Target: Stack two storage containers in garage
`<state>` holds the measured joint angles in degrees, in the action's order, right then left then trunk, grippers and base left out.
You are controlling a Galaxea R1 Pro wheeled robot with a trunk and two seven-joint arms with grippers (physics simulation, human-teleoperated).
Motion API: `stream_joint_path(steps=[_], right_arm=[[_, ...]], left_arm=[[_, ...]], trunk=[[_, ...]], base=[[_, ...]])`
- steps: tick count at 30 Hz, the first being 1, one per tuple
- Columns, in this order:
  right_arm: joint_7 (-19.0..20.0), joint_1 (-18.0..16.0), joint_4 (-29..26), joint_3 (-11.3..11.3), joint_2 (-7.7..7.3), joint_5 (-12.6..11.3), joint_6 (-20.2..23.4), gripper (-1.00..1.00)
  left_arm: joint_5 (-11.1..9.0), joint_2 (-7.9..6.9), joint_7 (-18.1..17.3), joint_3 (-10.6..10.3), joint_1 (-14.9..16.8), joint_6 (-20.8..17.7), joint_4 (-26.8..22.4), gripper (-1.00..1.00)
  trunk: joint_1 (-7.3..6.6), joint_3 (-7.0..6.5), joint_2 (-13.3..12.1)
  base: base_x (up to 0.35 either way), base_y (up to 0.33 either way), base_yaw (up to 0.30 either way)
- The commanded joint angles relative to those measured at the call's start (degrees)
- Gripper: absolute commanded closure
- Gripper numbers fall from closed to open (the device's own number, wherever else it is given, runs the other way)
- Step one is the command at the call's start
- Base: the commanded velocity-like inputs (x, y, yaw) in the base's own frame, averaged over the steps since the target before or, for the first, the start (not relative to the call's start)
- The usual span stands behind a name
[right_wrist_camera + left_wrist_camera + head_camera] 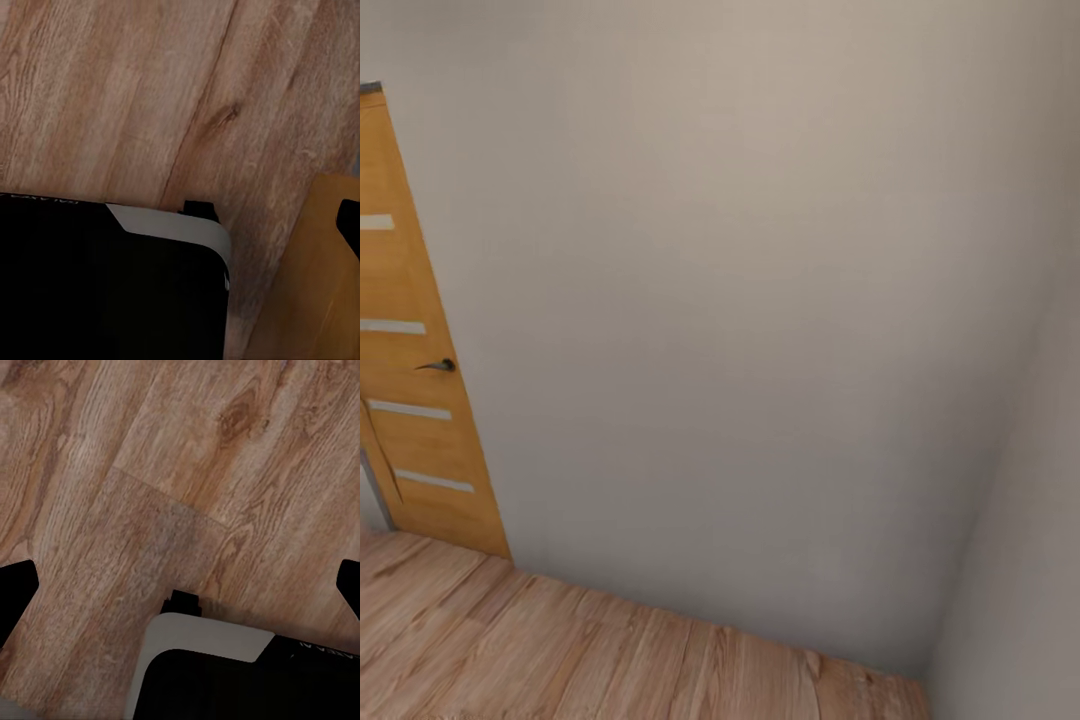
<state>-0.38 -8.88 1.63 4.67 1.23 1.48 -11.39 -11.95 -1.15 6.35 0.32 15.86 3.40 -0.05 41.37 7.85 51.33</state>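
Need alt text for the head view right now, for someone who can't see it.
A plain cream wall fills most of the frame, meeting a side wall at right. An orange-brown door with a dark handle stands at left, above light wood-plank flooring.

Ahead of me a bare grey wall (740, 300) blocks the way, meeting a side wall (1030, 560) at my right, an orange-brown door (410, 400) stands shut to my left, and open wood-plank floor (560, 650) lies below.
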Motion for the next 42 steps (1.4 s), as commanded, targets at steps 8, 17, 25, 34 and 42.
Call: stream_joint_path(steps=[8,17,25,34,42], right_arm=[[-0.06,-0.09,0.16,0.42,0.00,0.07,-0.26,-1.00],[-0.06,-0.09,0.16,0.42,0.00,-0.05,-0.29,-1.00],[-0.06,-0.09,0.17,0.41,0.00,-0.07,-0.22,-1.00],[-0.06,-0.09,0.14,0.34,0.00,-0.12,-0.26,-1.00],[-0.06,-0.09,0.19,0.38,0.00,-0.11,-0.23,-1.00]], left_arm=[[-0.35,0.01,0.06,0.01,0.05,0.21,0.05,-1.00],[-0.35,0.01,0.06,0.00,0.05,0.44,0.05,-1.00],[-0.35,0.01,0.10,0.00,0.05,0.47,0.05,-1.00],[-0.35,-0.03,0.15,0.02,0.05,0.55,0.05,-1.00],[-0.35,-0.07,0.15,0.01,0.05,0.47,0.05,-1.00]], trunk=[[0.01,0.08,0.06],[0.01,0.08,0.06],[0.01,0.08,0.06],[0.01,0.08,0.06],[0.01,0.08,0.06]], base=[[0.006,0.000,0.275],[0.000,0.000,0.277],[0.000,0.000,0.277],[0.000,0.000,0.277],[0.000,0.000,0.277]])
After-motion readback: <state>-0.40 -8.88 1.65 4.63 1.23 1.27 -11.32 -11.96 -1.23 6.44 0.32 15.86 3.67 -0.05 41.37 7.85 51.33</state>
